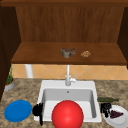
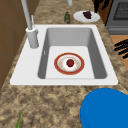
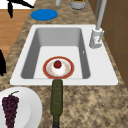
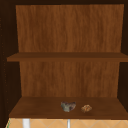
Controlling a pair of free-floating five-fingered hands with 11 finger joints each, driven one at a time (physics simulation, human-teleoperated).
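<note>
Hovering left hand (image 1: 38, 110): beside blue plate (image 1: 18, 110), at sink (image 1: 47, 85) edge, fingers' state unclear
Right hand (image 1: 105, 108): over white plate (image 1: 120, 120) with grapes (image 1: 116, 114), fingers curled, near bottle (image 1: 107, 99) on tabletop

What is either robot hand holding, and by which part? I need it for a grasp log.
Nothing is visibly held. The left robot hand hangs between the blue plate and the sink; the right robot hand hovers at the grape plate.

Speckled worktop (image 1: 27, 91) carries blue plate (image 1: 18, 110), white plate (image 1: 123, 120) with grapes (image 1: 116, 114), green bottle (image 1: 107, 99), potted plant (image 1: 9, 82). Shelf (image 1: 40, 53) holds grey bowl (image 1: 68, 52), brown lump (image 1: 85, 54).
</note>
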